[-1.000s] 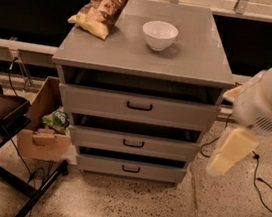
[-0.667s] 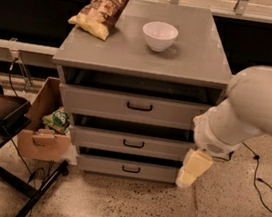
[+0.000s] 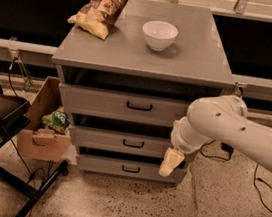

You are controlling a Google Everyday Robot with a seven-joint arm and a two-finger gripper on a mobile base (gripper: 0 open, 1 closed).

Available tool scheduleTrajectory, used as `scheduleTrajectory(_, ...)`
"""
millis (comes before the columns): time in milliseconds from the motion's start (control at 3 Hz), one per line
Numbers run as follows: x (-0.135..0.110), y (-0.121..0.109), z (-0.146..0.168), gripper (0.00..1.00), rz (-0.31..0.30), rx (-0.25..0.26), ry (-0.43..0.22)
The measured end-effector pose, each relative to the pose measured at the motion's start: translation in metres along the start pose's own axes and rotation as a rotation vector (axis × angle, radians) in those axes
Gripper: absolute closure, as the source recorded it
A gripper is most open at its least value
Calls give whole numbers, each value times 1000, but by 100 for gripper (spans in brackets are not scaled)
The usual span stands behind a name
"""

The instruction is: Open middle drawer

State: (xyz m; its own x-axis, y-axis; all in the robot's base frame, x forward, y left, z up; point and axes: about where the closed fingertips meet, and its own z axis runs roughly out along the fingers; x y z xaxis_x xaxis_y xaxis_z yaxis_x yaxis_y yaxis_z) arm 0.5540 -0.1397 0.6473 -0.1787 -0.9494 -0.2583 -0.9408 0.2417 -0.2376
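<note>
As my arm swung in from the right of the cabinet (image 3: 142,61), my gripper (image 3: 171,162) came to hang in front of the drawer stack's right end, level with the seam between the middle drawer (image 3: 116,141) and the lowest drawer (image 3: 103,165). A second earlier it had been out beyond the cabinet's right edge, over the floor; it had since crossed left and dropped a little. I judged the approach to be under way but the pull not begun. The gripper was near the drawer front but stood well to the right of the small black handle (image 3: 133,143), which nothing touched.

Whether the gripper was open or closed could not be told from this angle; it showed only as one pale wedge pointing down, with nothing seen in its hold.

The middle drawer sat second of three, below the taller top drawer (image 3: 121,105). Its flat grey front lay in line with its neighbours and it looked shut, a dark gap running above it. On the cabinet top, a white bowl (image 3: 159,34) and a chip bag (image 3: 101,8) stood apart, clear of the work.
</note>
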Motion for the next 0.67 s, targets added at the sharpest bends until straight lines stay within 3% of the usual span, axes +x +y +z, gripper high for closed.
scheduleTrajectory(333, 1, -1, 6, 0, 3, -5, -3)
scheduleTrajectory(667, 2, 4, 24, 0, -18, -17, 43)
